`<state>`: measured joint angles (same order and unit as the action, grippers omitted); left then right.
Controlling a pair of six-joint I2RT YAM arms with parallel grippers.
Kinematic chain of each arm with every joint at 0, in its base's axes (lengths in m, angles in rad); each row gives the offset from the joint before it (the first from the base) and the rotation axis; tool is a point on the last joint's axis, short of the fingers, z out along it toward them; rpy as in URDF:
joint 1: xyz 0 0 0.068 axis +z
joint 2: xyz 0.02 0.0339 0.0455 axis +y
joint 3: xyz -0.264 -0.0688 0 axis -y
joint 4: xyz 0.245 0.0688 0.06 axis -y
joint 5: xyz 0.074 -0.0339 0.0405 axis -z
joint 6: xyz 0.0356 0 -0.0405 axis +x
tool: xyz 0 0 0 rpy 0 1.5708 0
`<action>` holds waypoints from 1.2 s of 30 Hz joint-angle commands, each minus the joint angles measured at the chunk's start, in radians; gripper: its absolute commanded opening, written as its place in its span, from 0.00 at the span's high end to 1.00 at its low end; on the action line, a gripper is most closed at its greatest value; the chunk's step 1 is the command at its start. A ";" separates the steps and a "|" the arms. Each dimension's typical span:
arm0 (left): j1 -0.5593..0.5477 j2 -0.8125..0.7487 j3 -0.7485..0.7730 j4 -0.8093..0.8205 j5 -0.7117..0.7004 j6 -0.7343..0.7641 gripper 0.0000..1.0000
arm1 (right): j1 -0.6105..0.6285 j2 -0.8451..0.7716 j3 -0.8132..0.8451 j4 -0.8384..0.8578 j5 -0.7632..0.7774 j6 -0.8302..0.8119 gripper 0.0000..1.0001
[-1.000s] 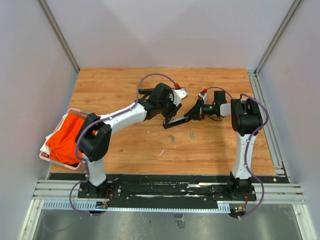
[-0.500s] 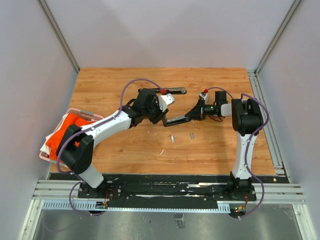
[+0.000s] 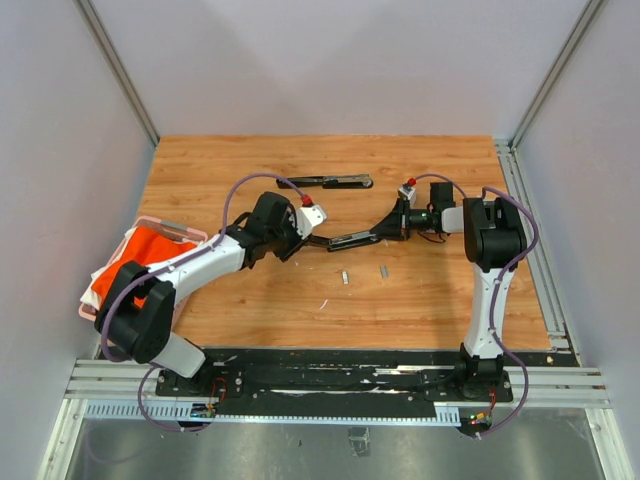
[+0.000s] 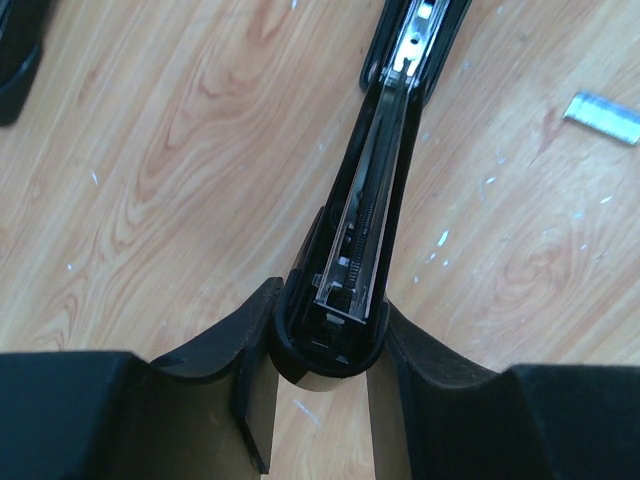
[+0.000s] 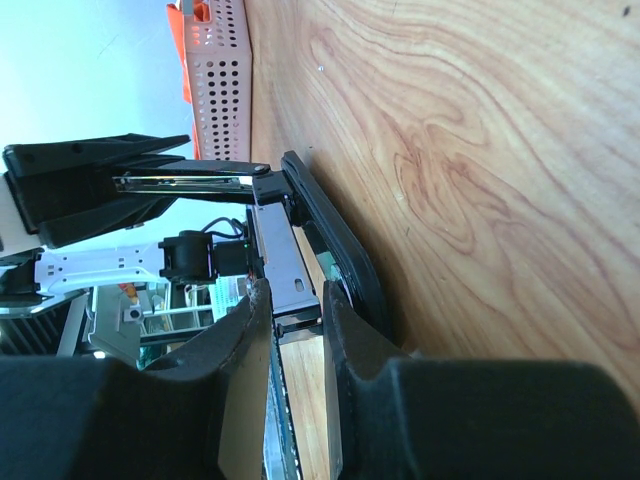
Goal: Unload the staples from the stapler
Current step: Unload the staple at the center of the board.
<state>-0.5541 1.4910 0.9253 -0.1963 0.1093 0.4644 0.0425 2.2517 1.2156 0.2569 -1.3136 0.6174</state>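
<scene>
The black stapler lies stretched open between my two grippers in the middle of the table. My left gripper is shut on its rounded left end, and the open channel with a spring runs away from the fingers. My right gripper is shut on the silvery metal rail at the stapler's right end, with the black base beside it. Two short grey strips of staples lie on the wood just in front of the stapler. One strip shows in the left wrist view.
A long black bar with a silvery end lies on the table behind the stapler. A pink basket holding orange cloth stands at the left edge and shows as a perforated wall in the right wrist view. Grey walls enclose three sides.
My left arm has swung from the back of the table toward the front left, and the stapler's left end now sits between its fingers. The black bar now lies uncovered at the back. The right arm stayed still.
</scene>
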 commanded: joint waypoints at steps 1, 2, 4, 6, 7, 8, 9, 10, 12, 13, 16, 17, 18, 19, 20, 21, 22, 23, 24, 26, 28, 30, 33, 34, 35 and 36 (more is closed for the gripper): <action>0.031 -0.006 -0.040 0.008 -0.152 0.092 0.95 | -0.045 0.009 -0.016 -0.062 0.144 -0.050 0.91; 0.031 0.000 -0.045 0.013 -0.164 0.102 0.95 | -0.046 0.009 -0.016 -0.065 0.146 -0.051 0.91; 0.033 0.014 -0.053 0.020 -0.182 0.119 0.95 | -0.048 0.009 -0.010 -0.071 0.147 -0.050 0.91; 0.033 0.030 -0.053 0.014 -0.188 0.134 0.93 | -0.050 0.006 -0.006 -0.080 0.149 -0.049 0.91; 0.033 0.038 -0.052 0.012 -0.191 0.139 0.92 | -0.052 0.005 -0.005 -0.081 0.149 -0.050 0.91; 0.033 0.045 -0.052 0.010 -0.193 0.147 0.92 | -0.052 0.004 -0.005 -0.081 0.151 -0.048 0.91; 0.033 0.052 -0.050 0.006 -0.193 0.155 0.91 | -0.053 0.003 -0.005 -0.082 0.152 -0.049 0.91; 0.033 0.061 -0.048 0.001 -0.193 0.163 0.90 | -0.053 0.003 -0.005 -0.082 0.152 -0.050 0.91; 0.033 0.075 -0.044 -0.010 -0.195 0.182 0.89 | -0.053 0.003 -0.004 -0.084 0.152 -0.049 0.92; 0.033 0.080 -0.043 -0.015 -0.194 0.191 0.88 | -0.053 0.003 -0.004 -0.084 0.152 -0.049 0.91; 0.032 0.094 -0.042 -0.034 -0.186 0.214 0.86 | -0.053 0.003 -0.002 -0.087 0.153 -0.049 0.91; 0.032 0.098 -0.040 -0.044 -0.183 0.221 0.83 | -0.053 0.003 -0.001 -0.087 0.154 -0.049 0.91; 0.032 0.102 -0.038 -0.048 -0.181 0.227 0.82 | -0.053 0.003 -0.002 -0.087 0.154 -0.049 0.91; 0.033 0.104 -0.036 -0.054 -0.181 0.230 0.81 | -0.053 0.002 -0.001 -0.088 0.153 -0.049 0.91; 0.033 0.106 -0.036 -0.056 -0.179 0.231 0.81 | -0.053 0.002 0.000 -0.088 0.152 -0.049 0.91; 0.033 0.108 -0.035 -0.061 -0.175 0.235 0.77 | -0.053 0.003 0.001 -0.088 0.152 -0.048 0.91; 0.033 0.112 -0.032 -0.067 -0.171 0.236 0.74 | -0.053 0.002 0.001 -0.089 0.152 -0.047 0.91; 0.033 0.114 -0.029 -0.073 -0.167 0.236 0.69 | -0.053 0.002 0.000 -0.088 0.152 -0.047 0.91; 0.032 0.119 -0.025 -0.081 -0.163 0.236 0.62 | -0.053 0.000 0.000 -0.088 0.152 -0.046 0.91; 0.033 0.128 -0.018 -0.091 -0.161 0.234 0.49 | -0.053 -0.002 0.000 -0.088 0.152 -0.046 0.91; 0.033 0.135 -0.016 -0.094 -0.159 0.235 0.39 | -0.053 -0.007 0.000 -0.088 0.152 -0.045 0.91; 0.033 0.139 -0.019 -0.095 -0.155 0.234 0.33 | -0.053 -0.009 0.000 -0.088 0.151 -0.043 0.91; 0.032 0.140 -0.024 -0.093 -0.152 0.233 0.28 | -0.053 -0.012 0.000 -0.088 0.151 -0.041 0.91; 0.032 0.140 -0.025 -0.092 -0.152 0.230 0.28 | -0.053 -0.013 0.001 -0.087 0.152 -0.041 0.91; 0.032 0.139 -0.024 -0.092 -0.152 0.229 0.28 | -0.053 -0.012 0.000 -0.087 0.151 -0.041 0.91; 0.033 0.134 -0.021 -0.090 -0.150 0.228 0.28 | -0.053 -0.013 0.001 -0.087 0.151 -0.039 0.91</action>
<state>-0.5301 1.6249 0.8894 -0.2749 -0.0441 0.6857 0.0151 2.2436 1.2186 0.2035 -1.2869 0.6060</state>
